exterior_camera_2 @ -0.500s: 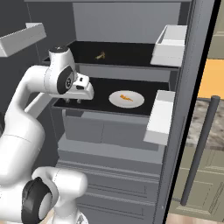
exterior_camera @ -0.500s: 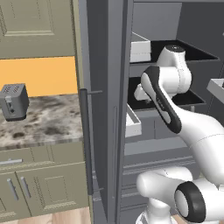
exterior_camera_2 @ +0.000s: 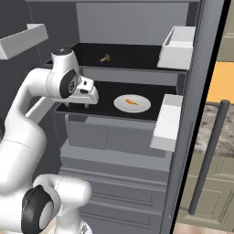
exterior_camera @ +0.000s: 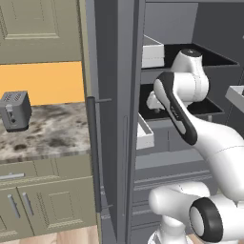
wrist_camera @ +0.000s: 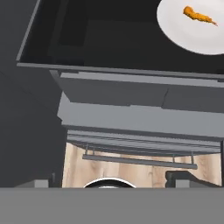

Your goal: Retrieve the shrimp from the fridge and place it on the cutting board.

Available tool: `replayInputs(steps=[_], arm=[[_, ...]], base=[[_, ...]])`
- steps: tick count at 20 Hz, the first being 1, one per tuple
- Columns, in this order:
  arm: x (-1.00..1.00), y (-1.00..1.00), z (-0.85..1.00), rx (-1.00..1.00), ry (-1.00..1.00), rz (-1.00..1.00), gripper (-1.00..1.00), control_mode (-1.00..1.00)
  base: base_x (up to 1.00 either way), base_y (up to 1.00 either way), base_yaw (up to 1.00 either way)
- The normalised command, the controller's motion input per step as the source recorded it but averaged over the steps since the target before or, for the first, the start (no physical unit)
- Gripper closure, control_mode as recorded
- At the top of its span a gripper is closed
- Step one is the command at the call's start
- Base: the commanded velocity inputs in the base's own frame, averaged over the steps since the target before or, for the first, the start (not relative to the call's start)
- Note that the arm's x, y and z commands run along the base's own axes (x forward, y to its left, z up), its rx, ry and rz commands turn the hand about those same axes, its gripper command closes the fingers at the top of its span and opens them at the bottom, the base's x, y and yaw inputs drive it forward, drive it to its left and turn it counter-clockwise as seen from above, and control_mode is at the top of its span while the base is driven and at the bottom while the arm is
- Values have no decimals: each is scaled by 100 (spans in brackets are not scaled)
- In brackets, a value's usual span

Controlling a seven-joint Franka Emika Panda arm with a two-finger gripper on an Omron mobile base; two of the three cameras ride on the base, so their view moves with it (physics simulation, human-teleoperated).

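We are reaching into the fridge (exterior_camera_2: 137, 151) for the shrimp (exterior_camera_2: 132, 102); it is not yet grasped.

The shrimp, a tiny orange curved piece, lies on the round white plate (exterior_camera_2: 141, 107) on the dark middle shelf (exterior_camera_2: 105, 93), to the right of our gripper (exterior_camera_2: 77, 105). The gripper hangs over the left near edge of that shelf with its jaws wide and nothing between them. In the hand view the shrimp (wrist_camera: 199, 15) sits far toward the upper right corner, so we are not yet over it. We judge that the next move must carry the hand right and deeper over the plate, then lower the 2 fingers on either side of the shrimp. The cutting board comes later.
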Motion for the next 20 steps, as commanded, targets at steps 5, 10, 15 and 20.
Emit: replayInputs(steps=[5, 10, 15, 20], arm=[[0, -82, -1, 8, -5, 1, -100, -100], [19, -68, -16, 1, -9, 9, -100, -100], [39, -40, -37, -7, -14, 11, -100, -100], [56, -39, -18, -2, -6, 5, -100, -100]], base=[[0, 0, 0], [0, 0, 0], [0, 0, 0], [0, 0, 0]])
